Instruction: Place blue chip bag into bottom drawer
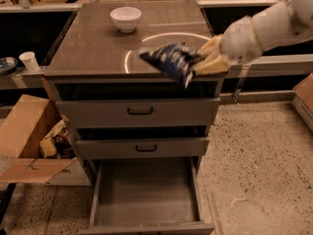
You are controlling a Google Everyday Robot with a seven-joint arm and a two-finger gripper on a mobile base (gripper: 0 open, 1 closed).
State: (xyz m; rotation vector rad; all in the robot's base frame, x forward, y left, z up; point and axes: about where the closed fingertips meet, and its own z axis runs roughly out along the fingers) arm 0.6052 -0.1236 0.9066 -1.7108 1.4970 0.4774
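Observation:
My gripper [201, 61] is shut on the blue chip bag [169, 60], a crinkly navy foil bag with white lettering. It holds the bag in the air over the front right edge of the cabinet top, above the drawers. My white arm [264, 28] reaches in from the upper right. The bottom drawer [145, 196] is pulled open below, a wide grey tray with a bare floor and low walls. The bag is well above the drawer and apart from it.
A white bowl [125, 18] stands at the back of the cabinet top [93, 48]. Two upper drawers with black handles [140, 111] are shut. An open cardboard box [29, 141] with clutter sits on the floor at left. A white cup [30, 61] stands at far left.

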